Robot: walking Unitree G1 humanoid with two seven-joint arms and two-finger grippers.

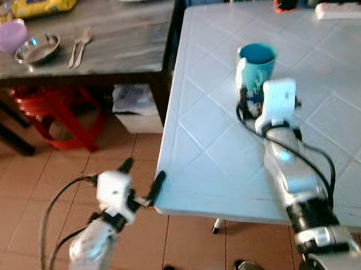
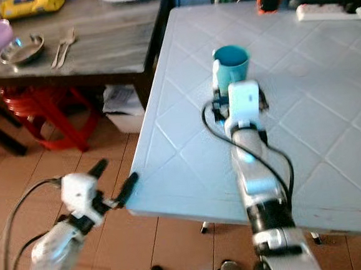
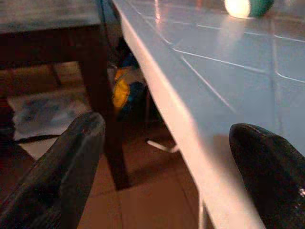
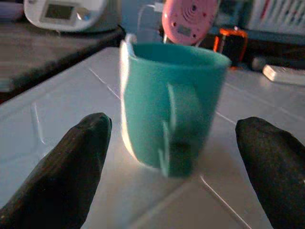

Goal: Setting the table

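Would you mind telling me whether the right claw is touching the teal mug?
Apart: in the right wrist view the right claw is open, with white tabletop showing between each finger and the teal mug.

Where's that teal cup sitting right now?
The cup stands upright on the white table, just beyond the right tool, whose open fingers sit either side of it without touching.

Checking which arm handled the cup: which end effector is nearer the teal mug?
Right. The right end effector sits just before the teal mug on the white table, fingers open. The left end effector hangs at the table's near corner.
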